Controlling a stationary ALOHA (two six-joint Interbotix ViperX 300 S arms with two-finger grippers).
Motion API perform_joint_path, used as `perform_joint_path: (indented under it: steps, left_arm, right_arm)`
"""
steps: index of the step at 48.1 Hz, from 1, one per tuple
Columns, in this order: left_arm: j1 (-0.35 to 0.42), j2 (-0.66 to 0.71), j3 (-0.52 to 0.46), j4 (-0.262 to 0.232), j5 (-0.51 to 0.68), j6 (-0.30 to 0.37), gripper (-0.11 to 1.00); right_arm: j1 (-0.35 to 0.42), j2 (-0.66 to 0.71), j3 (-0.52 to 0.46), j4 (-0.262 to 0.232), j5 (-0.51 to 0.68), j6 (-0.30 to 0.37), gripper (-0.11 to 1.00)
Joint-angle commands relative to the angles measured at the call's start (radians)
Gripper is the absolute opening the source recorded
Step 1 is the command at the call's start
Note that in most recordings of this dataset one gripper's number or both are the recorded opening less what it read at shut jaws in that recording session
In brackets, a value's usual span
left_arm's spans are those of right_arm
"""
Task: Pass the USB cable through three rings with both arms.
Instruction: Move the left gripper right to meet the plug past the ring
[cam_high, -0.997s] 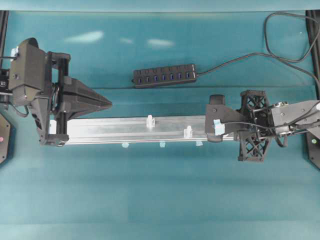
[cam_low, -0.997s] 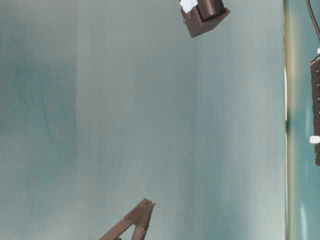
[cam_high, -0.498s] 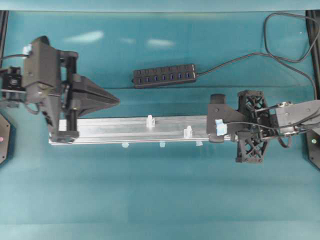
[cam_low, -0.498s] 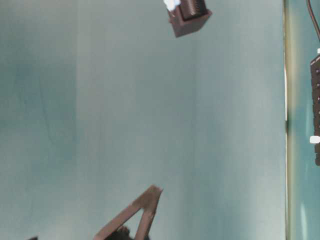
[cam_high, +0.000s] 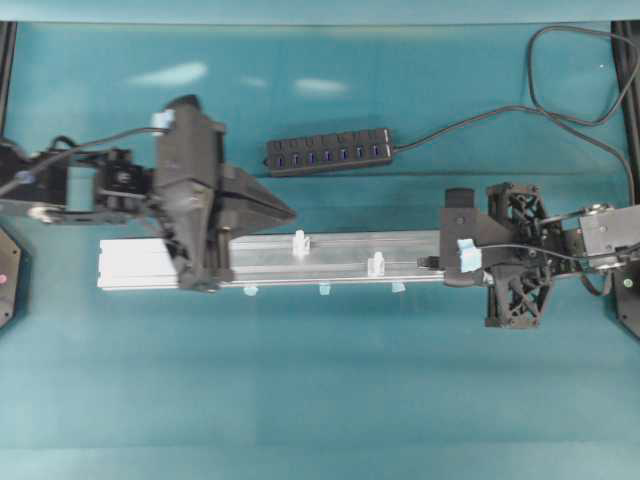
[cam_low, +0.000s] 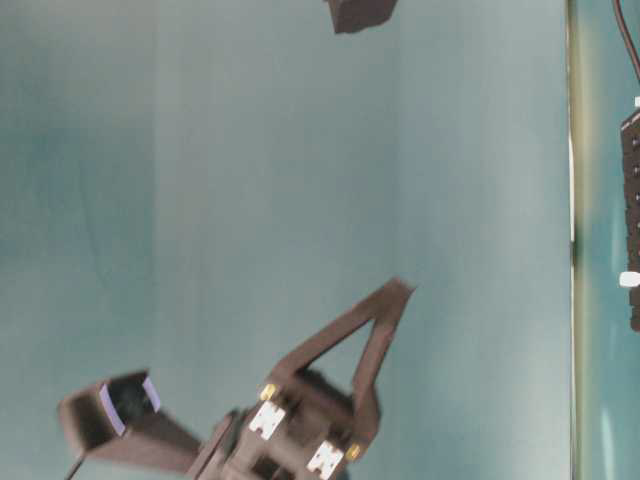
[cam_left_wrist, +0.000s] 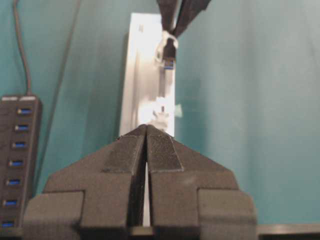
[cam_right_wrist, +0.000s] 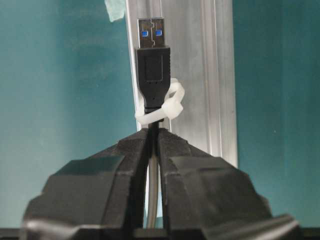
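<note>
The USB cable (cam_right_wrist: 152, 70) is a thin black cord ending in a rectangular black plug with a silver tip and blue insert, pointing along the aluminium rail (cam_high: 330, 255) through the whitish ring (cam_right_wrist: 167, 107) at the rail's right end. The right gripper (cam_right_wrist: 152, 135) pinches the cord just behind the plug. The left gripper (cam_left_wrist: 146, 131), above the rail's left part, has its fingers (cam_left_wrist: 165, 150) almost pressed together on nothing.

black USB cable (cam_right_wrist: 152, 65) (blue inside plug), silver rail (cam_high: 340, 258), teal table (cam_high: 320, 390)
</note>
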Motion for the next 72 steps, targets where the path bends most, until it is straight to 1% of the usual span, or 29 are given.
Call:
perform_joint_path:
  steps: [1, 4, 9, 12, 14, 15, 20, 26, 37, 50, 55, 64, 68, 72]
  left_arm:
    - [0.002, 0.017, -0.038, 0.002, -0.009, 0.000, 0.15]
    - [0.002, 0.034, -0.049, 0.002, -0.009, 0.000, 0.31]
    - [0.000, 0.067, -0.072, 0.002, -0.011, 0.000, 0.64]
    - [0.000, 0.091, -0.089, 0.002, -0.011, 0.000, 0.81]
    - [0.000, 0.106, -0.101, 0.002, -0.011, 0.000, 0.90]
    - [0.002, 0.114, -0.107, 0.002, -0.011, 0.002, 0.93]
    - [0.000, 0.161, -0.152, 0.002, -0.011, 0.002, 0.90]
    - [-0.002, 0.212, -0.204, 0.002, -0.011, 0.002, 0.90]
    - [-0.014, 0.301, -0.284, 0.002, -0.008, 0.005, 0.90]
    - [-0.044, 0.400, -0.336, 0.002, -0.006, 0.009, 0.90]
    - [-0.061, 0.448, -0.373, 0.002, -0.008, 0.017, 0.90]
    - [-0.067, 0.529, -0.437, 0.003, -0.008, 0.020, 0.90]
    - [-0.066, 0.560, -0.466, 0.005, -0.008, 0.031, 0.89]
    - [-0.066, 0.588, -0.499, 0.006, -0.006, 0.055, 0.89]
  right_arm:
    - [0.003, -0.020, 0.000, -0.002, -0.009, -0.003, -0.08]
    - [0.003, -0.026, 0.006, -0.002, -0.017, -0.003, -0.08]
    - [0.003, -0.038, 0.021, 0.000, -0.032, 0.000, -0.08]
    - [0.003, -0.051, 0.034, -0.002, -0.048, 0.000, -0.08]
    - [0.003, -0.060, 0.043, 0.000, -0.060, 0.000, -0.08]
    - [0.003, -0.064, 0.046, 0.000, -0.066, 0.000, -0.08]
    - [0.003, -0.083, 0.064, -0.002, -0.101, 0.000, -0.08]
    - [0.003, -0.098, 0.080, 0.000, -0.130, 0.000, -0.08]
    - [-0.002, -0.098, 0.084, -0.005, -0.137, 0.000, -0.08]
    - [-0.008, -0.100, 0.100, -0.006, -0.178, 0.000, -0.08]
    - [-0.009, -0.098, 0.101, -0.006, -0.179, 0.002, -0.08]
    - [-0.009, -0.098, 0.103, -0.006, -0.178, 0.002, -0.08]
    - [-0.009, -0.098, 0.103, -0.006, -0.179, 0.002, -0.08]
    - [-0.009, -0.100, 0.103, -0.006, -0.179, 0.003, -0.08]
